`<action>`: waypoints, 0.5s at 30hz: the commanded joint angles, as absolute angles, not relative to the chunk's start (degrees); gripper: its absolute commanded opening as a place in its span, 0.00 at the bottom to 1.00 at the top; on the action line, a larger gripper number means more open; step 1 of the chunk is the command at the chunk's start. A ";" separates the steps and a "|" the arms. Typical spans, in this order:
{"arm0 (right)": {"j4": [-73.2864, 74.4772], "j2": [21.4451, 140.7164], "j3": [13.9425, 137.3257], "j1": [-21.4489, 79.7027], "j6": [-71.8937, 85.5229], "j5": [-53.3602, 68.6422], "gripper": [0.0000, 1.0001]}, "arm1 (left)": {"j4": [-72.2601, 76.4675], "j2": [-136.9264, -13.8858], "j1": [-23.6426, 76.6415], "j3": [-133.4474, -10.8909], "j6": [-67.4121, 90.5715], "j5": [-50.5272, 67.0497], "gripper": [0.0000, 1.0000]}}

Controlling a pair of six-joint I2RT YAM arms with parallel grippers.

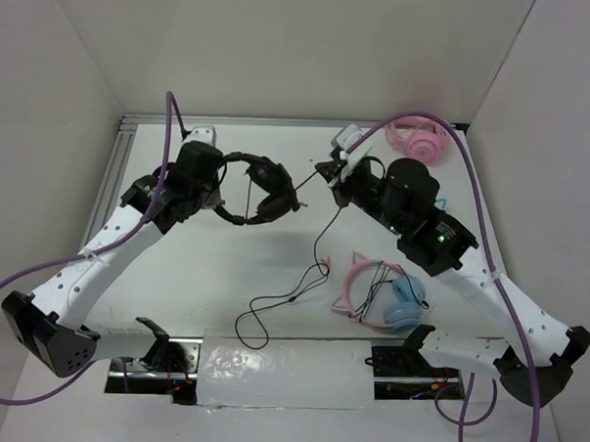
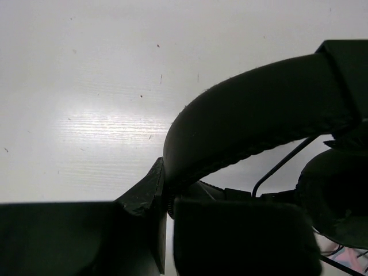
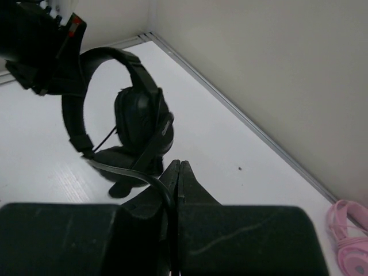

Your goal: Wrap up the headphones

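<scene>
The black headphones (image 1: pixel 262 190) hang above the table at the back centre. My left gripper (image 1: pixel 220 183) is shut on their padded headband (image 2: pixel 259 115), with an earcup (image 2: pixel 336 195) to the right. My right gripper (image 1: pixel 323 172) is shut on the thin black cable (image 3: pixel 150 180), which runs from the earcups into its closed jaws. In the right wrist view the headphones (image 3: pixel 138 115) hang ahead of my right gripper (image 3: pixel 179 171), with my left gripper (image 3: pixel 40 52) on the headband. The rest of the cable (image 1: pixel 318 251) drops to the table and lies in loose loops near the front.
Pink headphones (image 1: pixel 421 140) lie at the back right corner and also show in the right wrist view (image 3: pixel 351 236). Pink-and-blue cat-ear headphones (image 1: pixel 385 293) lie front right, beside the cable's loose end. White walls enclose the table on three sides.
</scene>
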State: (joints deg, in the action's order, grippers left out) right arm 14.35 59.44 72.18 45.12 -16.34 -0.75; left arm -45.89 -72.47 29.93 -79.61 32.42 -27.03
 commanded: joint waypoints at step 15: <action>11.87 77.51 80.16 32.70 -19.69 28.46 0.06 | -27.51 -53.88 34.28 -70.75 17.50 -1.15 0.00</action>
State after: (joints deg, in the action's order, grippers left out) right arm 13.69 75.57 78.65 33.98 -20.62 19.51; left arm -36.29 -56.86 33.89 -69.63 19.62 -8.73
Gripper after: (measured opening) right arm 0.058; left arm 0.123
